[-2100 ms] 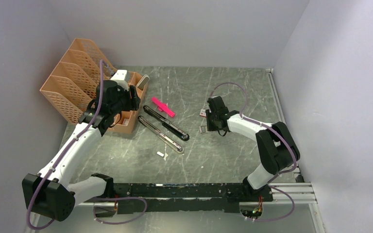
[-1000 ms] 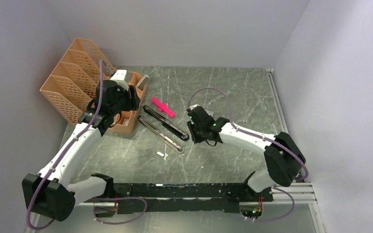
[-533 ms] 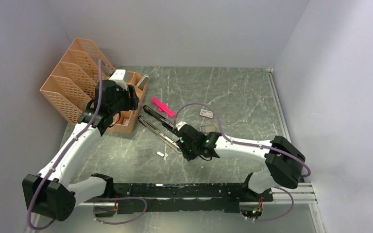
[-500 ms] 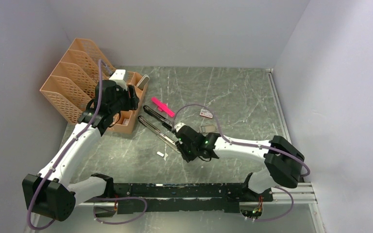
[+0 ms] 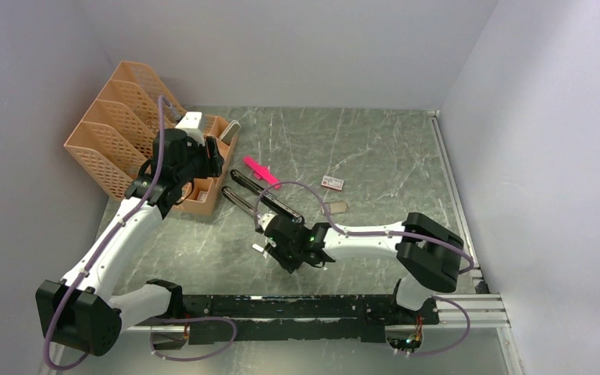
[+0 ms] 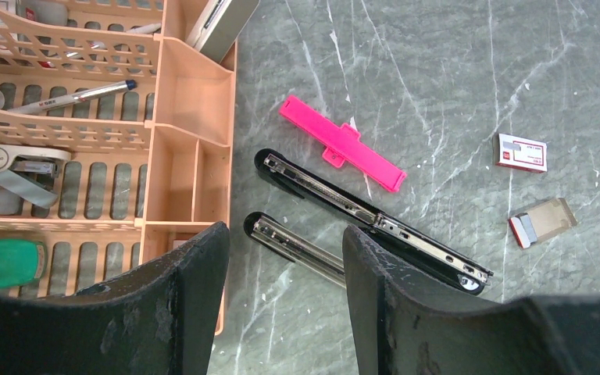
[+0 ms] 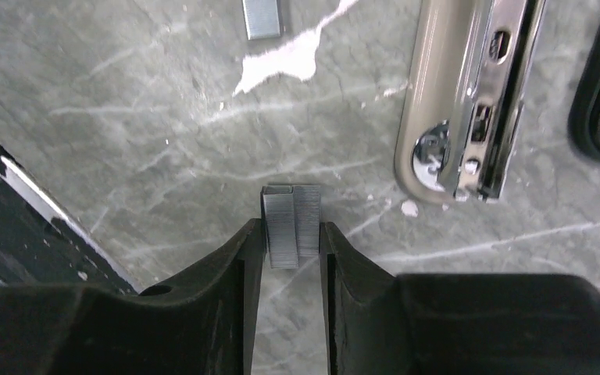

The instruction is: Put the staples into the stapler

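The black stapler [image 5: 269, 205] lies opened flat mid-table, its black top [image 6: 375, 223] beside its silver rail [image 6: 297, 246]. My right gripper [image 5: 269, 244] hovers low just in front of the rail's near end [image 7: 457, 117]. It is shut on staples [image 7: 289, 211], two short silvery strips side by side between its fingers. Another loose strip of staples [image 7: 264, 17] lies on the table ahead of it. My left gripper [image 5: 217, 156] hangs open and empty above the organiser's edge, with the stapler's far end showing between its fingers [image 6: 195, 289].
An orange desk organiser [image 5: 117, 141] with pens and clips fills the left. A pink plastic piece [image 5: 262, 173] lies behind the stapler. A white box with red print [image 5: 332, 183] and an open cardboard tray [image 5: 337, 207] lie to the right.
The right arm swung from the box area leftward and toward the near edge, ending beside the stapler's near end with the staples. The left arm stayed still.
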Robot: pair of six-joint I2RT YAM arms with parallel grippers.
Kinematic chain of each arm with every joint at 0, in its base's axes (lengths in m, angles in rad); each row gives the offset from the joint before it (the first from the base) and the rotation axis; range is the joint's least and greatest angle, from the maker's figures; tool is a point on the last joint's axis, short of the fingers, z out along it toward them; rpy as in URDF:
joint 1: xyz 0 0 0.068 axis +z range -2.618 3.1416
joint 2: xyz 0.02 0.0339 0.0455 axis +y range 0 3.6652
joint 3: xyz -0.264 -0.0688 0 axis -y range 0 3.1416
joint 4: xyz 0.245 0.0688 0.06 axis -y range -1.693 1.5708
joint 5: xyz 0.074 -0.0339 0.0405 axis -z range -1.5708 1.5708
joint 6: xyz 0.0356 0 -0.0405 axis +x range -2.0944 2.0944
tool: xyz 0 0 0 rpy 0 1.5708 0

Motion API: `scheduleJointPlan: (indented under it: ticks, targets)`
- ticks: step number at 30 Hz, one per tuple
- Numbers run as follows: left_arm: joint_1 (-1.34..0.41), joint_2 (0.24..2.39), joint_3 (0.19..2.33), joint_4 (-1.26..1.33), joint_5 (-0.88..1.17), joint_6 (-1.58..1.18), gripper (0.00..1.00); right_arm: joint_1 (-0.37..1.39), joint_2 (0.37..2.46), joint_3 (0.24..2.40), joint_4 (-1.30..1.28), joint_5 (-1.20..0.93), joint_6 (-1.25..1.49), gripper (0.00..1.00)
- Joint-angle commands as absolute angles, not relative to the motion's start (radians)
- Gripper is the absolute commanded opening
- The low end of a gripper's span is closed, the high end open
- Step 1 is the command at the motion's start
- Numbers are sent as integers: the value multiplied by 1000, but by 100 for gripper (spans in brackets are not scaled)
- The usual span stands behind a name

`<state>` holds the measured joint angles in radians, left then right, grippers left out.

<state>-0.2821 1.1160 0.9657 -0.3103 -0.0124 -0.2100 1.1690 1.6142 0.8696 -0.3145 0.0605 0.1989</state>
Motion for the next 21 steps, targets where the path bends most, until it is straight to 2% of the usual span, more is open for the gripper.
scheduleJointPlan:
  ticks: [1, 13, 21]
  targets:
    - [-270, 1093, 954, -276, 14, -209, 60, 1176, 1652, 913, -267, 72, 162, 34]
    - [-270, 1094, 954, -277, 12, -209, 60, 1178, 1675, 901, -243, 80, 153, 34]
    - [-270, 1084, 949, -271, 14, -212, 60, 1177, 1579, 825, -97, 79, 185, 34]
